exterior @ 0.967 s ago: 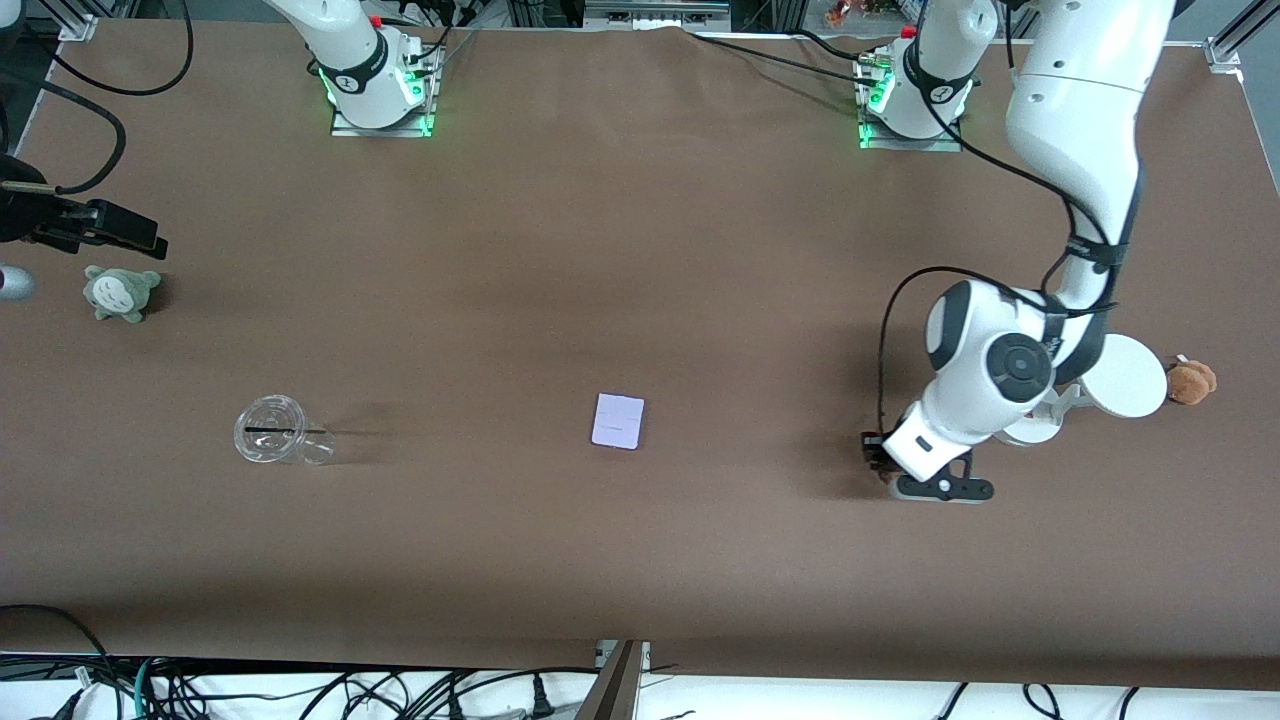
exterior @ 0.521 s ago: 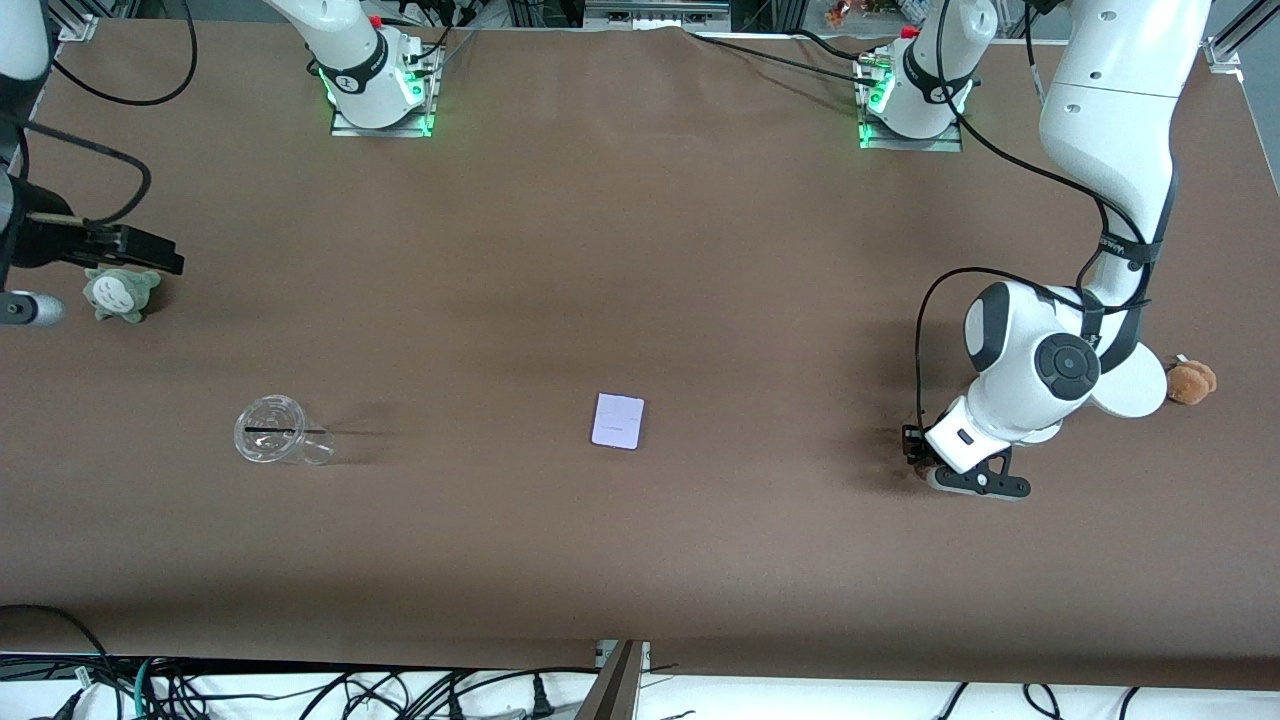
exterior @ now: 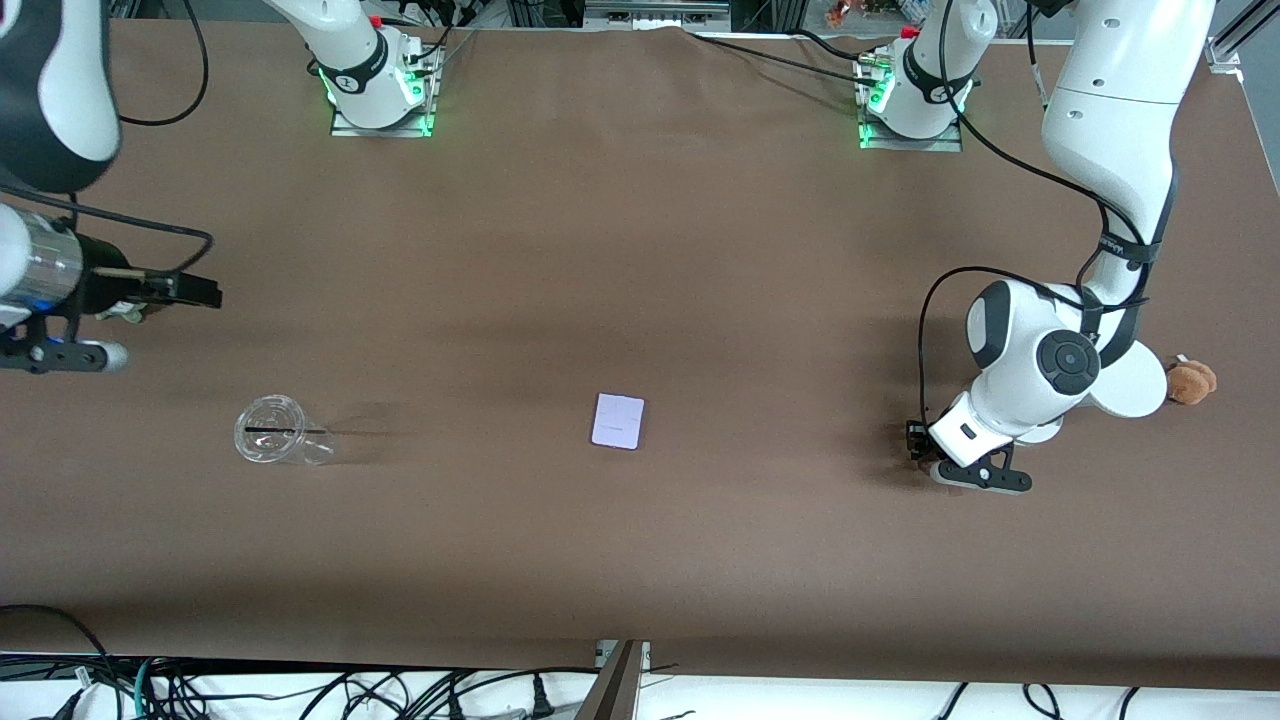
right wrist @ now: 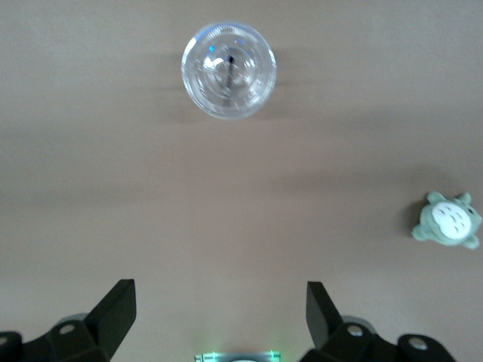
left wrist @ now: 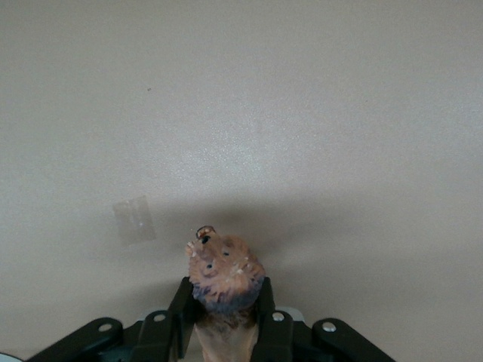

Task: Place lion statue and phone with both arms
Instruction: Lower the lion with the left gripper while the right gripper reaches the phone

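Front view: the flat pale-lavender phone (exterior: 618, 420) with rounded corners lies mid-table, no readable writing on it, a clear ribbed plastic cup (exterior: 270, 431) toward the right arm's end, a fluffy brown plush (exterior: 1192, 381) near the left arm's edge. Left wrist view: left gripper (left wrist: 224, 320) clamps the bumpy orange-brown lion statue (left wrist: 223, 273) above the table. Right wrist view: right gripper (right wrist: 219, 317) spread wide over bare brown table (right wrist: 317, 151) near the right arm's edge, a soft green plush (right wrist: 448, 220) nearby.

Left end effector (left wrist: 224, 326) clamped low; right end effector (right wrist: 219, 313) spread, aloft.
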